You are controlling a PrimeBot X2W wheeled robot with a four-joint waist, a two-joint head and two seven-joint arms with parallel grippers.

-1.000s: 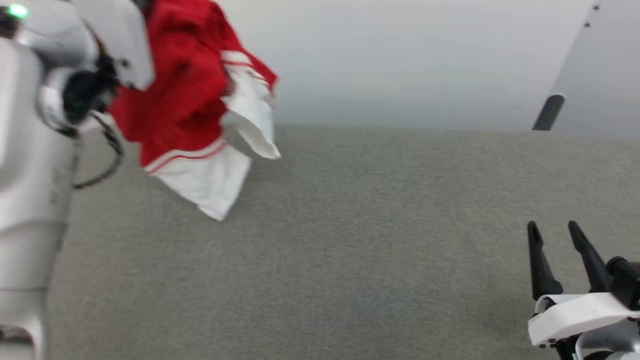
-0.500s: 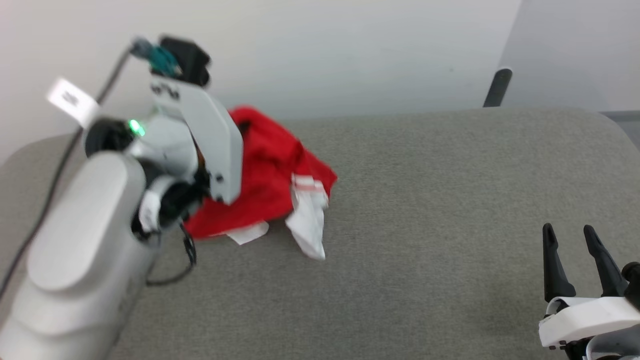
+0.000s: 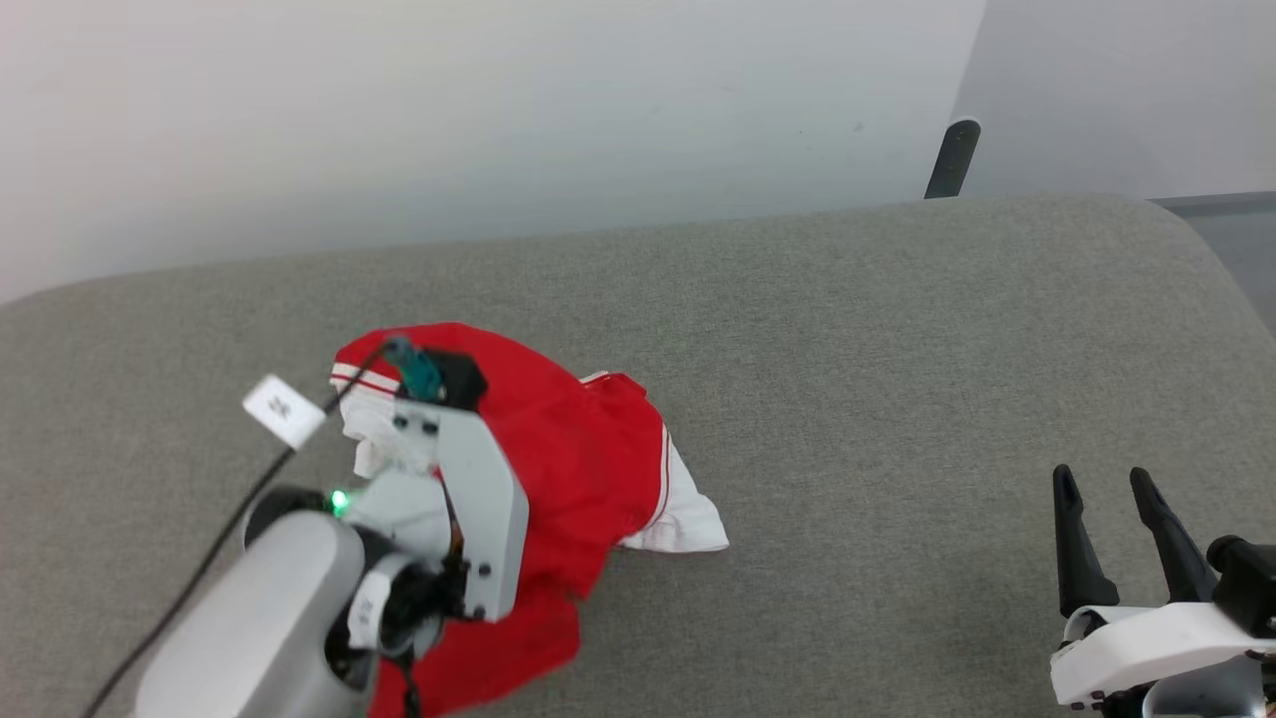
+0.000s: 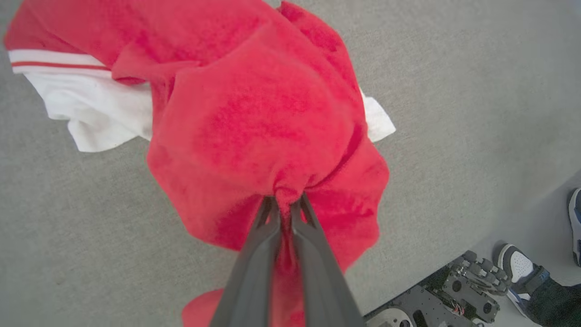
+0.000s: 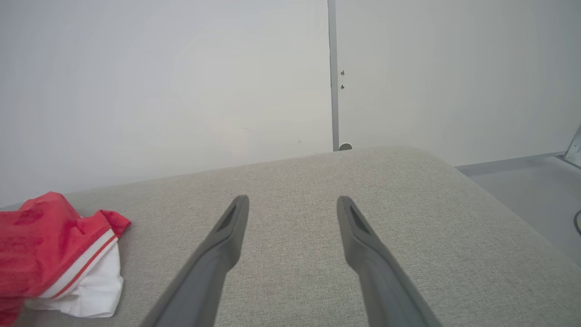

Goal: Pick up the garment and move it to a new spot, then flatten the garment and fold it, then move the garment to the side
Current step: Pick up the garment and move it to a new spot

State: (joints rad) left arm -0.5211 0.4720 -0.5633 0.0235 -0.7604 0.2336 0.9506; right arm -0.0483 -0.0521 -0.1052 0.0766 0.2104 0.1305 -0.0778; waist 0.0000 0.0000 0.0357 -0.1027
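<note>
The garment, a red shirt with white sleeves and striped trim, lies crumpled on the grey fabric table, left of centre. In the left wrist view my left gripper is shut on a pinched fold of the garment, near its front part. In the head view my left wrist covers that grip from above. A white sleeve sticks out to the right. My right gripper stands open and holds nothing at the lower right, well clear of the garment. Its fingers are spread wide.
A pale wall runs behind the table, with a dark post at the back right. The table's rounded right corner drops to the floor. The left wrist view shows my base and a person's shoe beyond the table's near edge.
The head camera has tilted down. The garment hung in the air from my left gripper; now it rests bunched on the table, still pinched. My right gripper has stayed open in place.
</note>
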